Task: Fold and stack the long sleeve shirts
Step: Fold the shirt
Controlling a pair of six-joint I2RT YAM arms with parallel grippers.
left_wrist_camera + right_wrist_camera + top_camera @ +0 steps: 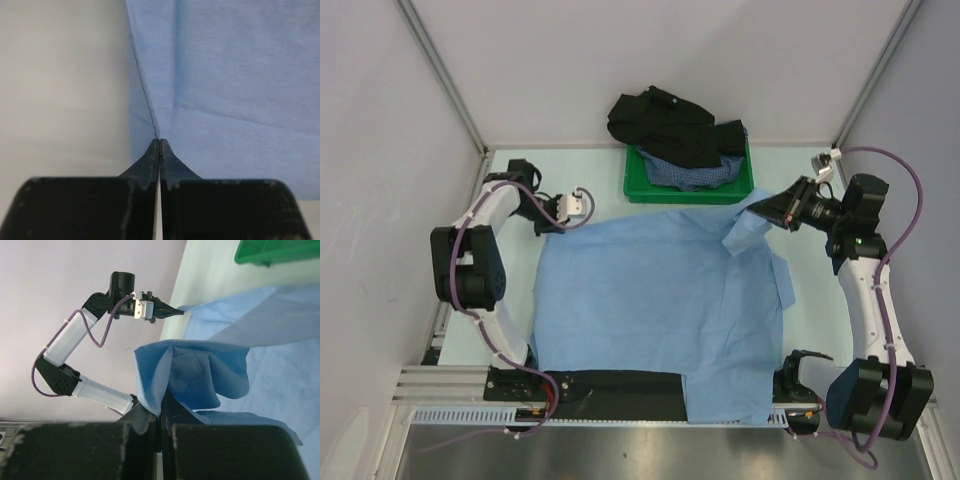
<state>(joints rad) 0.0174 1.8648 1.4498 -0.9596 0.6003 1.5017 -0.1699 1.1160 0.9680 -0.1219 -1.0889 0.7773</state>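
The light blue shirt [660, 310] lies spread flat across the table. My left gripper [578, 215] is shut on its far left corner; in the left wrist view the shut tips [159, 142] pinch the cloth edge [240, 65]. My right gripper [760, 212] is shut on the shirt's far right corner and holds a bunched fold of it above the table; it also shows in the right wrist view [164, 400] with the bunched cloth [200, 370]. The left gripper [180, 313] shows there too. The black shirt [665, 125] and the dark-blue checked shirt [690, 175] lie heaped in the tray.
The green plastic tray [635, 185] stands at the back centre against the rear wall. Grey walls close in the left and right sides. A black strip [620, 385] runs along the near table edge under the shirt's hem.
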